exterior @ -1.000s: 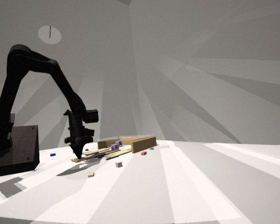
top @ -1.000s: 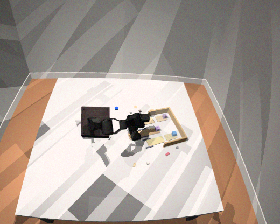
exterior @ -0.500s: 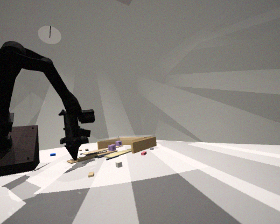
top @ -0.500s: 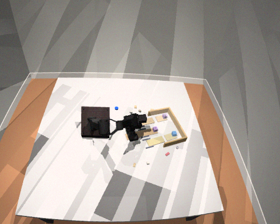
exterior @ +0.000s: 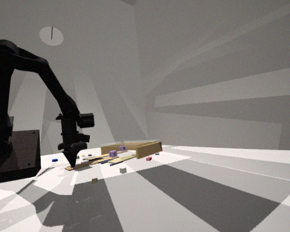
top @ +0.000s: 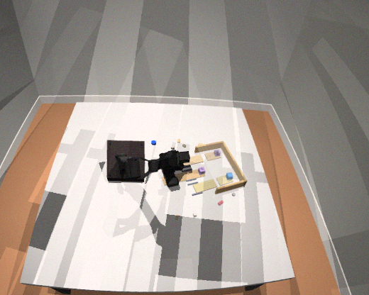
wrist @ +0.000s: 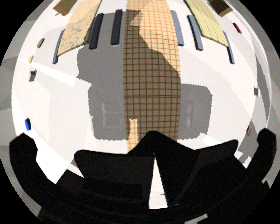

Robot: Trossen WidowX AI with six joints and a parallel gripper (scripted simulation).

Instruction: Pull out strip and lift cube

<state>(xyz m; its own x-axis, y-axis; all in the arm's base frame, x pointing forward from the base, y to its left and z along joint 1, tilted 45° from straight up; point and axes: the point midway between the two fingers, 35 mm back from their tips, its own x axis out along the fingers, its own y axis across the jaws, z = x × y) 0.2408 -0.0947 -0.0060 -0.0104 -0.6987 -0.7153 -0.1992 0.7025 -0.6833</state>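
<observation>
The middle strip (top: 190, 175) (wrist: 151, 100), tan with a brown grid, is one piece as far as it shows. A purple lettered cube (top: 201, 170) (exterior: 112, 153) stands at its far end. The speckled strip (top: 196, 159) (wrist: 78, 30) and the green-lined strip (top: 205, 186) (wrist: 206, 22) each show a gap before a separate far piece. Those pieces carry another purple cube (top: 217, 152) (exterior: 122, 148) and a blue cube (top: 229, 175). My gripper (exterior: 73, 166) (wrist: 152, 135) is shut and empty, tips down on the middle strip near its robot-side end. The wrist view shows no cube.
Wooden walls (top: 233, 159) (exterior: 149, 150) stand around the far ends. Dark rails (wrist: 96, 31) flank the strips. A blue disc (top: 153, 142) (wrist: 28, 124) lies near the robot base. A red block (top: 221, 203) (exterior: 149, 158), a pale block (exterior: 122, 170) and a tan block (exterior: 94, 180) lie beside the setup.
</observation>
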